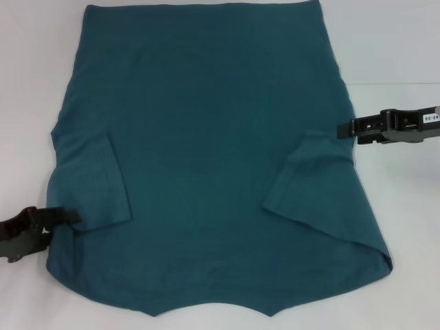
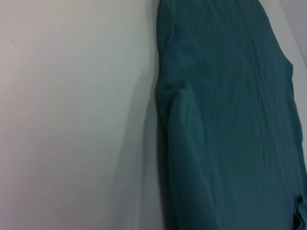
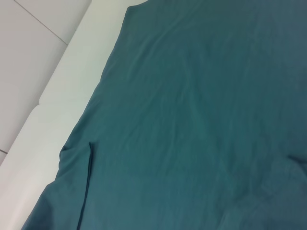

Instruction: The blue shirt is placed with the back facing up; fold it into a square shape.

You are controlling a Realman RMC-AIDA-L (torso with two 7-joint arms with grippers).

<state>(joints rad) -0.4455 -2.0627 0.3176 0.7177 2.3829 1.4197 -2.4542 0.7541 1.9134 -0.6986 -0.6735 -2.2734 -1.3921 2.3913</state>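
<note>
Blue shirt (image 1: 206, 151): flat on white surface (image 1: 399, 41), back up, sleeves folded in.
Left pincer (image 1: 69, 218): at near-left edge; cannot tell grip.
Right pincer (image 1: 342, 130): at right edge; cannot tell grip.
Risk: single-layer pinch may skew the fold.

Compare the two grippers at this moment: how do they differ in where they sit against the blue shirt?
The left gripper sits low in the head view, near the blue shirt by its folded-in left sleeve; the right gripper sits higher, at the shirt's right edge above the folded-in right sleeve. Both grippers come in slanted. Both point inward at the shirt's side edges and are black.
</note>
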